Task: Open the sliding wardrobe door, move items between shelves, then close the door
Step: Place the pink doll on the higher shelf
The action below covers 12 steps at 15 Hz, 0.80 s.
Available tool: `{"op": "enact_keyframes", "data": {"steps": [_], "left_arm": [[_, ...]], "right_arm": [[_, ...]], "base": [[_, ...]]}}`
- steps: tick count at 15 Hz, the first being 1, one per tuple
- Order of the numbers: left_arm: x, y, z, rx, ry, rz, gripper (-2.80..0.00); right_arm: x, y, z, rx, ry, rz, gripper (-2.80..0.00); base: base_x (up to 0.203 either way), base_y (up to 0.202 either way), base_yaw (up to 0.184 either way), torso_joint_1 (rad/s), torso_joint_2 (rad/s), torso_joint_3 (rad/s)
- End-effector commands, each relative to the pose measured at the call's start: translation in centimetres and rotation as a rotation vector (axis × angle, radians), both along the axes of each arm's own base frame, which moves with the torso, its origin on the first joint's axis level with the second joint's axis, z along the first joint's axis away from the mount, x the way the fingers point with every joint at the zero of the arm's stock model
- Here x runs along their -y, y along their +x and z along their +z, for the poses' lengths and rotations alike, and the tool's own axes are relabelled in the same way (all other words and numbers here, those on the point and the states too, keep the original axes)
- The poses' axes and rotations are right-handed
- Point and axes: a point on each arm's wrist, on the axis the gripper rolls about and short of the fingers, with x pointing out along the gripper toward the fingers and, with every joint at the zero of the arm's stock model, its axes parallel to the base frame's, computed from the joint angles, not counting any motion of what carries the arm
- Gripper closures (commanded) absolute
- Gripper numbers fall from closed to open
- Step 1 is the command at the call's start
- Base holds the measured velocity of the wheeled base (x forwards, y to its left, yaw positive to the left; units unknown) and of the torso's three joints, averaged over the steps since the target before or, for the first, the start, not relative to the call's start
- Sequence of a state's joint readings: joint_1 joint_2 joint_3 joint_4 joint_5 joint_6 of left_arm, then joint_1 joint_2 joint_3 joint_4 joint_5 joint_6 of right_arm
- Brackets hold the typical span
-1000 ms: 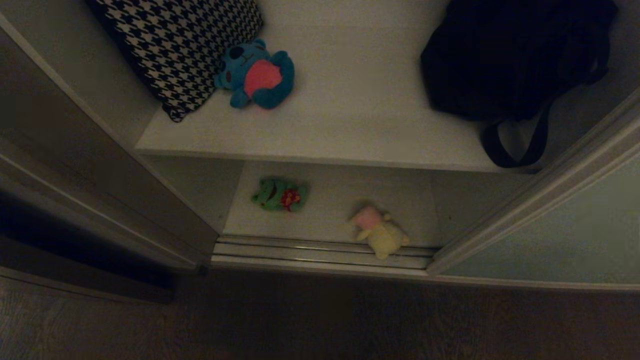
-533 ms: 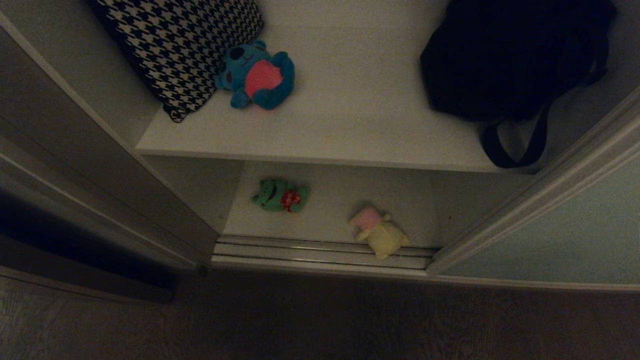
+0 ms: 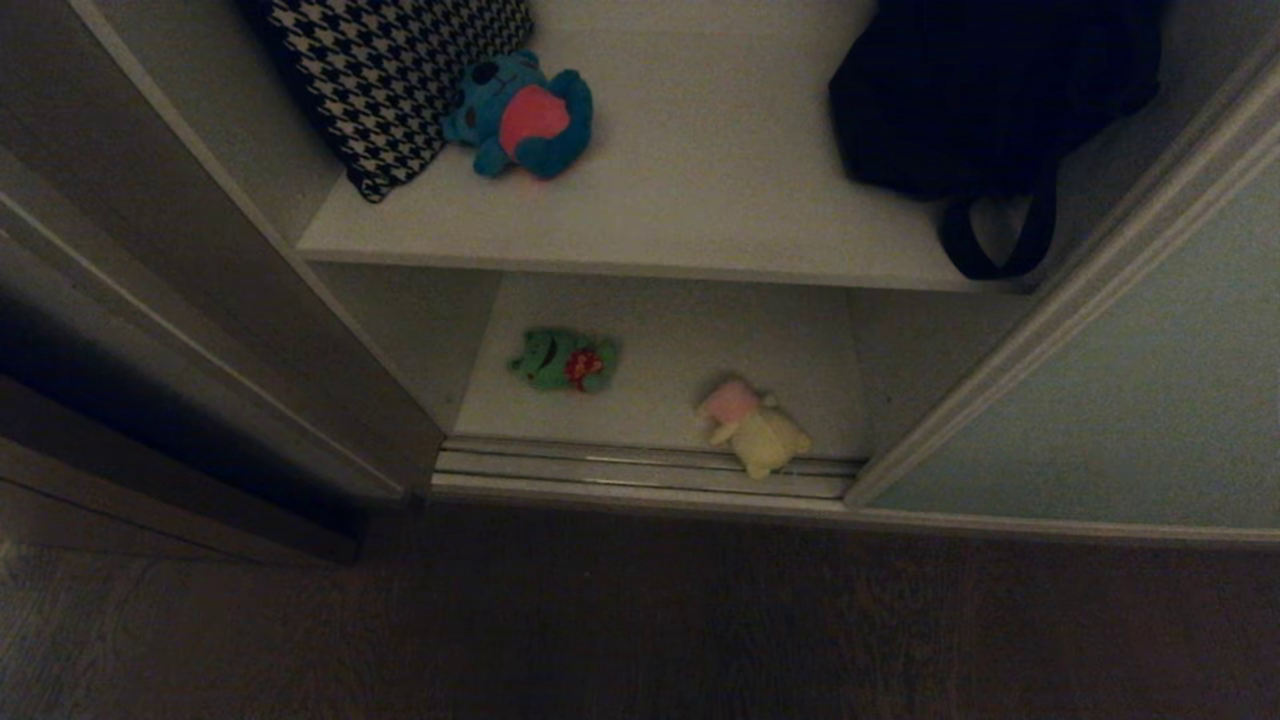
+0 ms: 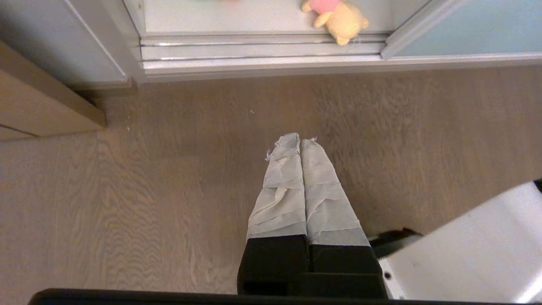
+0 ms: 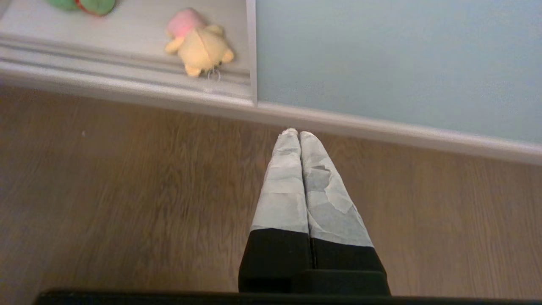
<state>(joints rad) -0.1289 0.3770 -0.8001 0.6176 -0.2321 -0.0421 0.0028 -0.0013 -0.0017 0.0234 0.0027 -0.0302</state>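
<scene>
Sliding wardrobe door (image 3: 1100,400) standing open at right; left gripper (image 4: 300,142) and right gripper (image 5: 298,133) both pressed together, empty, hanging over floor (image 4: 169,178)

Cream-yellow toy (image 3: 755,432) lying at lower shelf (image 3: 680,350) front edge, overhanging floor track (image 3: 600,470); risking door jamming on it when closing

No words, numbers, labels or signs can be read on anything here, not even on the toys.
</scene>
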Motion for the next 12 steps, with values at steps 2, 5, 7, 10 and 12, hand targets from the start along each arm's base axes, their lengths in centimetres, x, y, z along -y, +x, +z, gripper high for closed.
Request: {"op": "enact_keyframes", "data": {"steps": [2, 5, 7, 10, 12], "left_arm": [[0.1, 1.0, -0.2, -0.031, 0.000, 0.005, 0.00], [0.2, 1.3, -1.7, -0.103, 0.011, 0.006, 0.00], [0.2, 1.8, -3.4, -0.169, 0.021, 0.001, 0.00], [0.4, 2.5, -5.2, -0.222, 0.037, -0.056, 0.00], [0.5, 3.3, -6.6, -0.230, 0.070, -0.078, 0.00]], "right_arm": [[0.0, 0.0, 0.0, 0.002, 0.000, 0.001, 0.00], [0.0, 0.0, 0.0, 0.000, 0.000, 0.001, 0.00], [0.0, 0.0, 0.0, 0.000, 0.000, 0.001, 0.00], [0.0, 0.0, 0.0, 0.000, 0.000, 0.001, 0.00], [0.0, 0.0, 0.0, 0.000, 0.000, 0.001, 0.00]], "base": [[-0.108, 0.000, -0.001, -0.005, 0.00, 0.001], [0.000, 0.000, 0.000, 0.000, 0.00, 0.000], [0.000, 0.000, 0.000, 0.000, 0.00, 0.000], [0.000, 0.000, 0.000, 0.002, 0.00, -0.034], [0.000, 0.000, 0.000, 0.002, 0.00, -0.156]]}}
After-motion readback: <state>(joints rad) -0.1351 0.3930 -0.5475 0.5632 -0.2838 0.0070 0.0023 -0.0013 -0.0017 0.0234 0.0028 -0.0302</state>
